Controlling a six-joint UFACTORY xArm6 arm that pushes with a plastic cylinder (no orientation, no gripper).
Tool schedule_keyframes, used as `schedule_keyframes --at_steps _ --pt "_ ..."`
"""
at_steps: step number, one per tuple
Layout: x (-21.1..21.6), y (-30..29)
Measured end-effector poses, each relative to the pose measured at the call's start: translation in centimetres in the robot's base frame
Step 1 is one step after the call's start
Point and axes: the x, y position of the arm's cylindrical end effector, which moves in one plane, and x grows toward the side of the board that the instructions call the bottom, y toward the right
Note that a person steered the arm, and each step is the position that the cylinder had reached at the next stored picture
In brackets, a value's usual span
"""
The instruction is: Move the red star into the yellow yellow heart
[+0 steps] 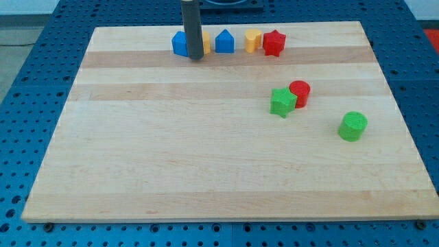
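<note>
The red star [274, 42] lies near the view's top edge of the board, touching the right side of a yellow heart [253, 40]. My tip [196, 57] stands well to the left of both, just right of a blue block [181, 43] and in front of a second yellow block [206, 42] that the rod mostly hides. A blue pentagon-like block [224, 42] sits between my tip and the yellow heart.
A green star [282, 102] touches a red cylinder [300, 92] at the view's right of centre. A green cylinder [353, 126] sits further right and lower. The wooden board [171, 158] lies on a blue perforated table.
</note>
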Motion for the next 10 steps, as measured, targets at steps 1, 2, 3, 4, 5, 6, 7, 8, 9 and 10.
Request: schedule_keyframes --at_steps 1,2,3,4,5,6,7,8,9,10 --pt "1.3 1.8" --pt "1.9 6.7" --pt "1.9 12.6" --pt "1.9 19.0" --pt "0.7 20.8" --pt "0.4 20.8" --pt "2.4 20.3" --pt "2.4 17.9" --pt "1.4 17.5" --pt "0.7 17.5"
